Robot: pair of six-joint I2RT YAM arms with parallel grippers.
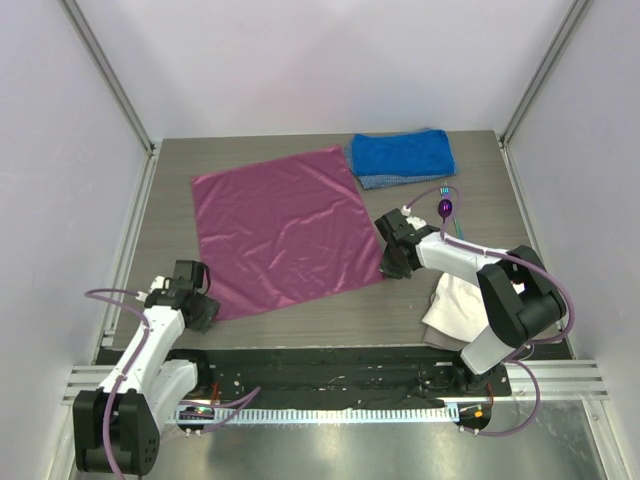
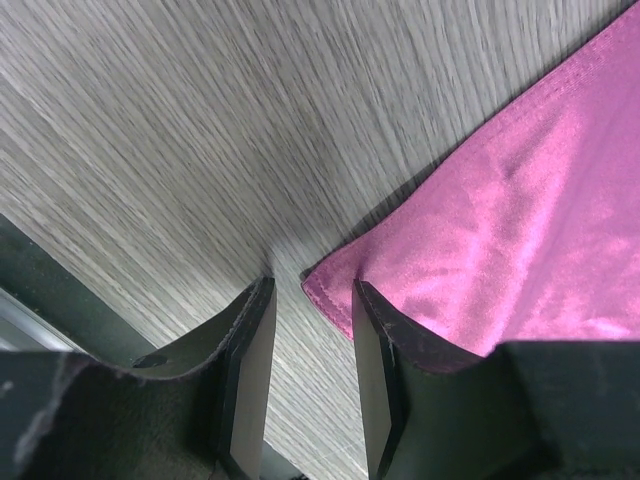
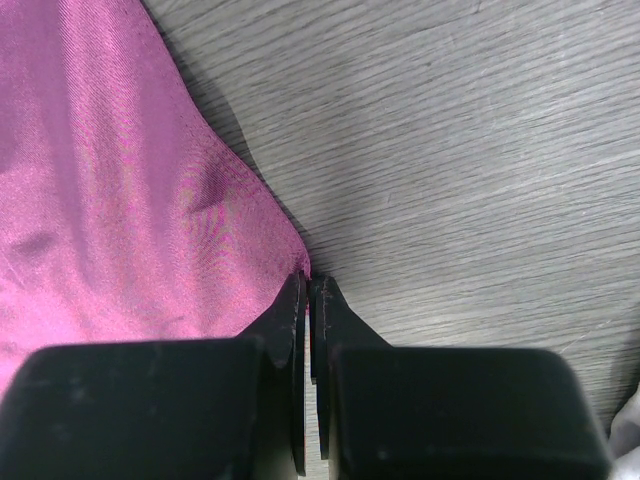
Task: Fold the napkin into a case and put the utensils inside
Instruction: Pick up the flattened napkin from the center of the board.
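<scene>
The magenta napkin [image 1: 280, 230] lies spread flat on the wooden table, unfolded. My left gripper [image 1: 203, 312] is at its near-left corner. In the left wrist view the napkin [image 2: 500, 230] has that corner lying between the tips of my left gripper [image 2: 310, 290], whose jaws stand open. My right gripper [image 1: 392, 268] sits at the near-right corner. In the right wrist view my right gripper [image 3: 308, 285] is shut, pinching the tip of the napkin [image 3: 100, 200]. The purple-bowled spoon [image 1: 445, 208] and the teal fork [image 1: 459, 232] lie to the right of the cloth.
A folded blue towel [image 1: 402, 156] sits at the back right, touching the napkin's far corner. A white cloth [image 1: 455, 305] lies crumpled under the right arm. Metal frame rails border the table on both sides.
</scene>
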